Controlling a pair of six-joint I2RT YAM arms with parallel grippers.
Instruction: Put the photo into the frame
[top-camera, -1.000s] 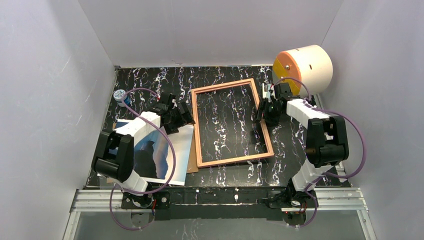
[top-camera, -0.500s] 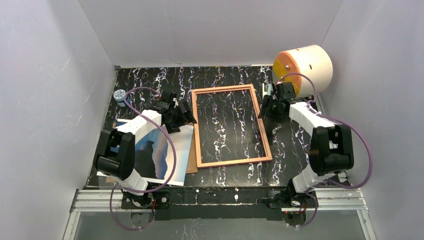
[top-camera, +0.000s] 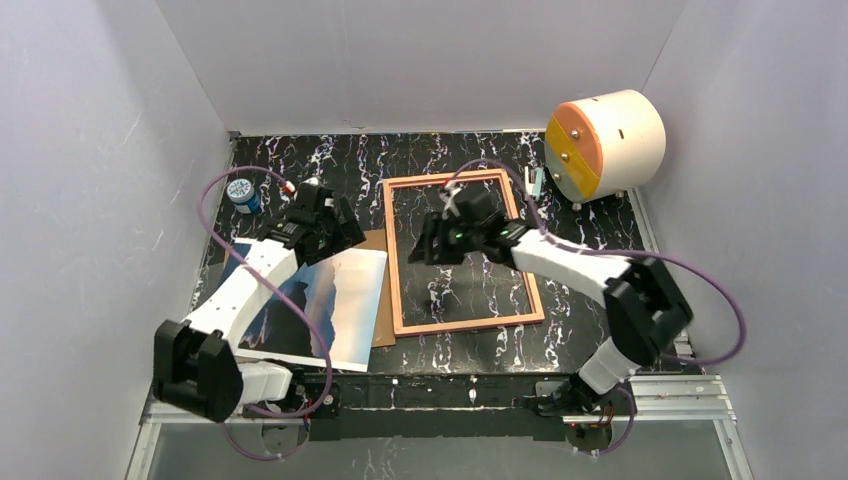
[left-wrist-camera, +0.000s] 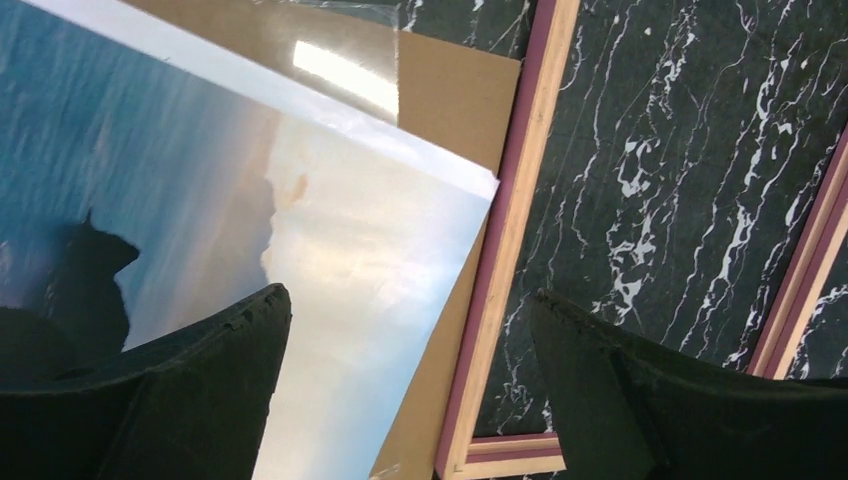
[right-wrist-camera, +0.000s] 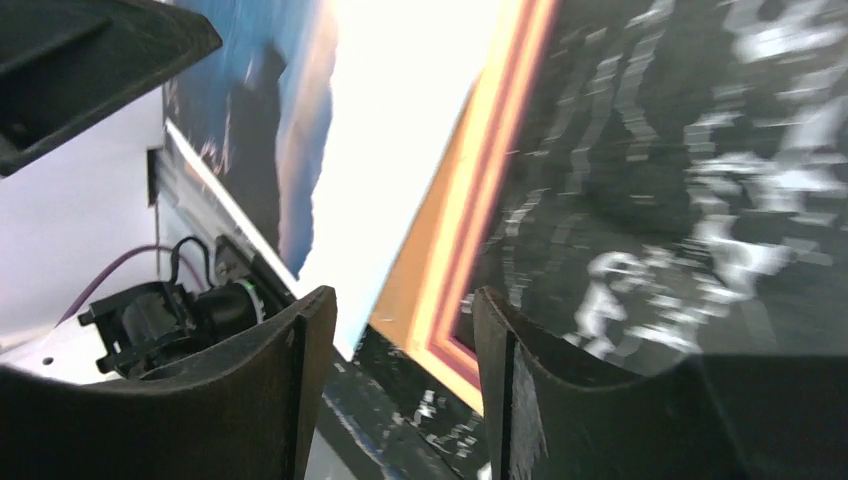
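At the far left a small blue jar (top-camera: 241, 192) stood by the white side wall, apart from everything else. The left gripper (left-wrist-camera: 408, 300) hung with its fingers spread wide and nothing between them, one finger above the photo (top-camera: 338, 298) and the other above the bare marbled table (top-camera: 350, 155) inside the frame (top-camera: 470, 322). The photo lay picture side up at the near left, tilted, with its near edge close to the table's near edge. Its right part rested on a flat brown backing board (left-wrist-camera: 455, 90). The photo's far right corner reached almost to the frame's left rail, and the board's right edge met that rail. Whether it slid under the rail could not be told. The frame lay flat at mid-table with only tabletop showing in its opening. The right gripper (right-wrist-camera: 400, 300) hovered over the left side of that opening, pointing towards the photo, its fingers parted and holding nothing. The right wrist view was blurred. Right of the frame a strip of bare table ran to the wall, and a white drum with an orange face (top-camera: 605, 140) filled the far right corner. Counted: one photo, one frame, one backing board, one jar, one drum, two grippers.
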